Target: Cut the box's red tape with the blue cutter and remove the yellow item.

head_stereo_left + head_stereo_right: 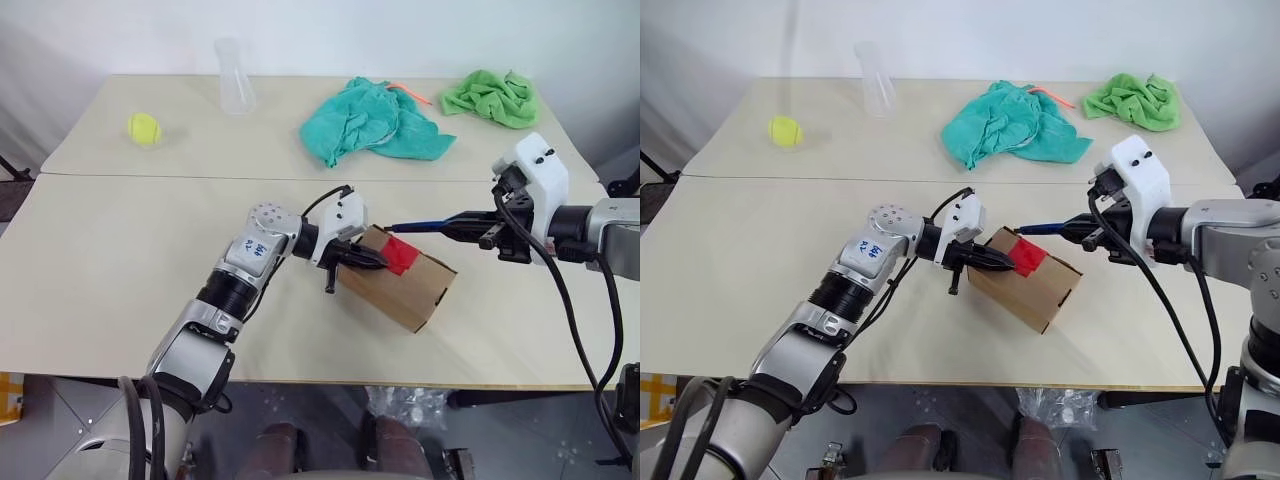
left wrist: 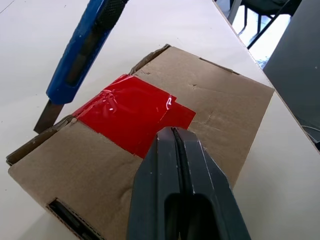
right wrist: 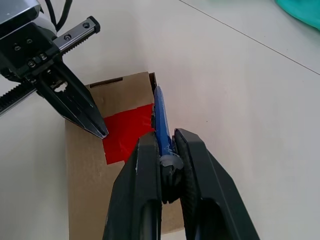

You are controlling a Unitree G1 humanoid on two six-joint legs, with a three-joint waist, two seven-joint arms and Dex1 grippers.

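The brown cardboard box [image 1: 418,290] lies tilted on the near table, with the red tape [image 1: 401,256] across its top seam. My left gripper [image 1: 381,263] is shut, and its fingertips [image 2: 172,135] rest on the box top at the tape's edge. My right gripper [image 3: 165,140] is shut on the blue cutter [image 3: 159,116], held slanting down from the right. The cutter's blade [image 2: 48,116] sits at the box's far edge, beside the end of the tape. The yellow item is hidden.
On the far table lie a teal cloth [image 1: 375,122], a green cloth [image 1: 492,97], a thin orange stick [image 1: 412,94], a clear plastic cup [image 1: 234,76] and a yellow-green tennis ball [image 1: 144,128]. The table's front edge runs just below the box.
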